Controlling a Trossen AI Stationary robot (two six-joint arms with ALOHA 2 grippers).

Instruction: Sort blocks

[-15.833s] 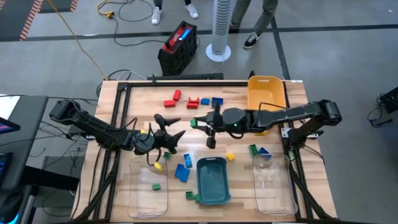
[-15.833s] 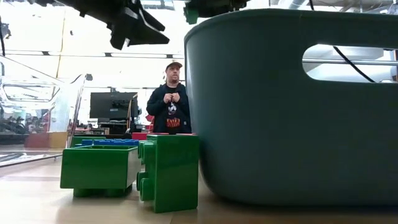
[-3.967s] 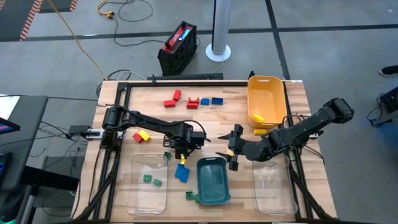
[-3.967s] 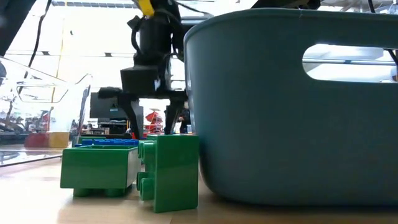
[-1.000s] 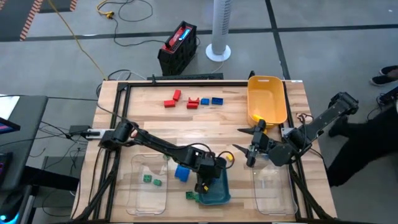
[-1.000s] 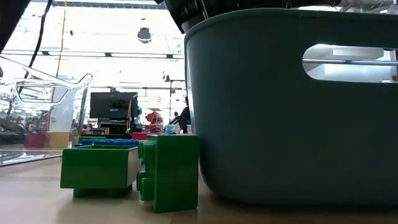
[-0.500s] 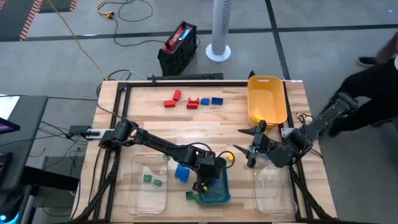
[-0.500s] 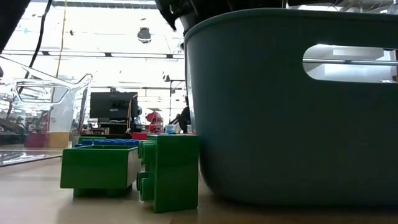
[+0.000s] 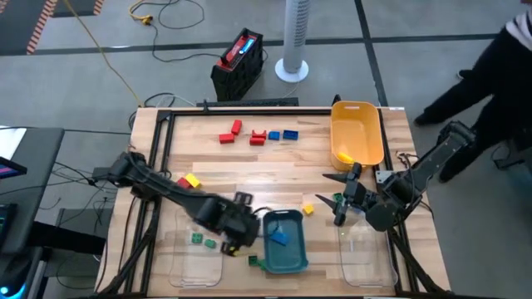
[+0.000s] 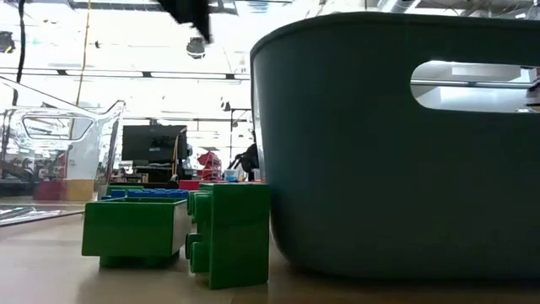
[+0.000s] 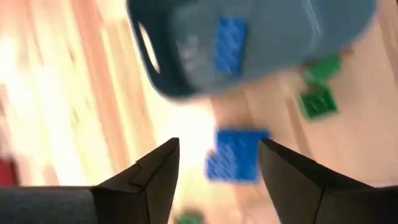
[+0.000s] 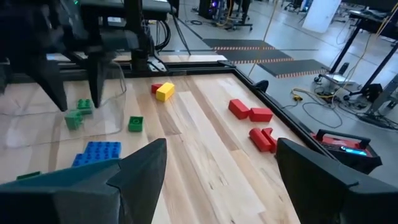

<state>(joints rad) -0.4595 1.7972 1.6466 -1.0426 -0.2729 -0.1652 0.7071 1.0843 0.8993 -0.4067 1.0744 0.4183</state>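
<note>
One flat blue brick lies in the teal plastic bin, long axis toward 4 o'clock. Left gripper, fingers spread, empty, at the bin's 9 o'clock. Right gripper splayed, empty.

Low view: two studded green bricks sit by the smooth bin wall.

Left wrist: another blue brick lies on wood.

A grey concrete floor surrounds the wooden surface. At its 12 o'clock stand a white tower fan and a black-and-red case; a yellow cable trails at 11. A person's dark legs show at 2 o'clock. Behind, a dark monitor under bright ceiling light.
</note>
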